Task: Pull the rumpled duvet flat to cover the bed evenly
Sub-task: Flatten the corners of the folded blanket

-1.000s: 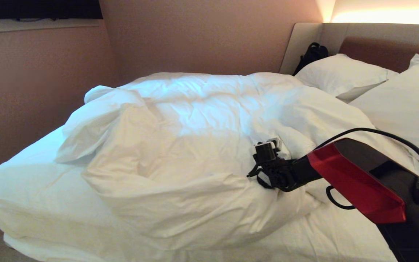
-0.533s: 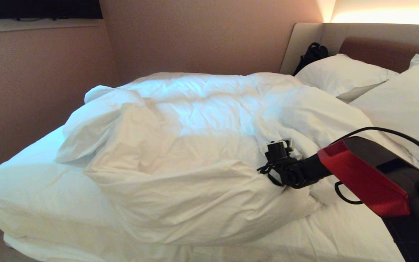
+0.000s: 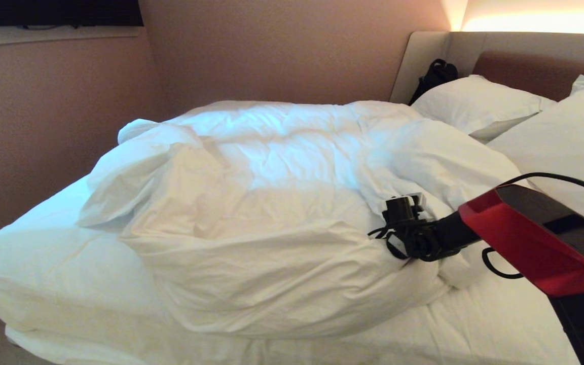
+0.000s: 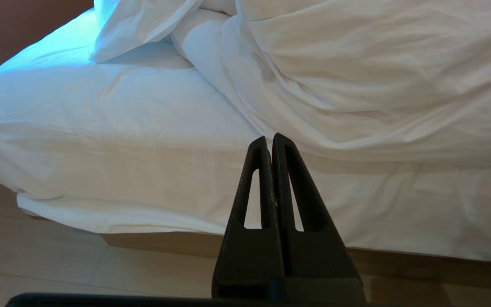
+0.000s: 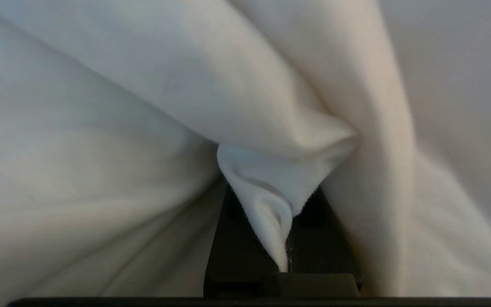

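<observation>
I am looking down from the head camera at the bed (image 3: pixel 28 263), a wide mattress in a white sheet that runs from the near left corner toward a padded headboard (image 3: pixel 540 71) at the far right. The duvet (image 3: pixel 271 223) lies heaped across the middle of the mattress, thick and creased, with one folded corner bunched toward the far left and bare sheet showing along the near edge and the left end. Two white pillows (image 3: pixel 479 106) rest against the headboard, just beyond the duvet's right end. A dark bag (image 3: pixel 434 76) sits in the far corner beside the headboard.

My right arm reaches in from the lower right, its red shell over the near right side of the bed. The right gripper (image 3: pixel 398 203) is sunk into the duvet's right half; in its wrist camera the fingers are clenched on a pinched fold of the white cover. The left gripper (image 4: pixel 270 140) hangs off the near side of the bed above the wooden floor, fingers pressed together on nothing, pointing toward the mattress edge.
</observation>
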